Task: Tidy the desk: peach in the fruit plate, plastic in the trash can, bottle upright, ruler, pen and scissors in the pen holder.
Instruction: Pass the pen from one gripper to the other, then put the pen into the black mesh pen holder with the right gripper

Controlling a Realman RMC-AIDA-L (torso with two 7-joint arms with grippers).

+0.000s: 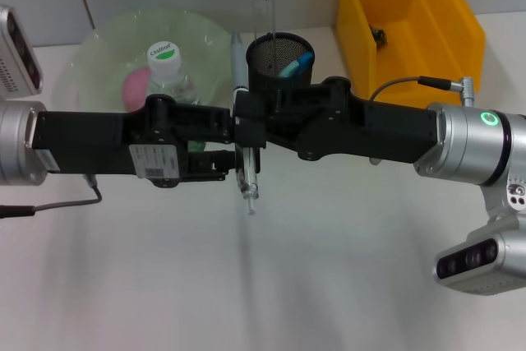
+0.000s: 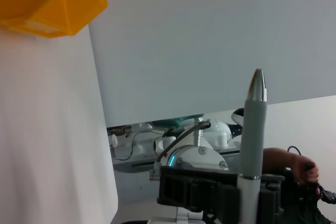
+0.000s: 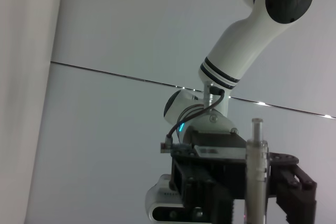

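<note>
A white desk runs up to a pale wall in front of me. At the far left sits the translucent green fruit plate (image 1: 99, 47), smooth and shallow, with the pink peach (image 1: 136, 86) already in it; the clear plastic bottle (image 1: 168, 71) with its white cap stands upright against the plate, so those two jobs look done. My left gripper (image 1: 215, 162) reaches in from the left and my right gripper (image 1: 251, 117) from the right, and they meet over the middle of the desk with the pen (image 1: 245, 145) between them: a slim grey barrel with a shiny metal tip. My right gripper is clamped on it. Just behind stands the black mesh pen holder (image 1: 279, 63), already holding the clear ruler (image 1: 261, 14) and something blue-handled, perhaps the scissors. At the right the glossy yellow trash can (image 1: 386, 6) holds a dark scrap. Only the pen seems left.
</note>
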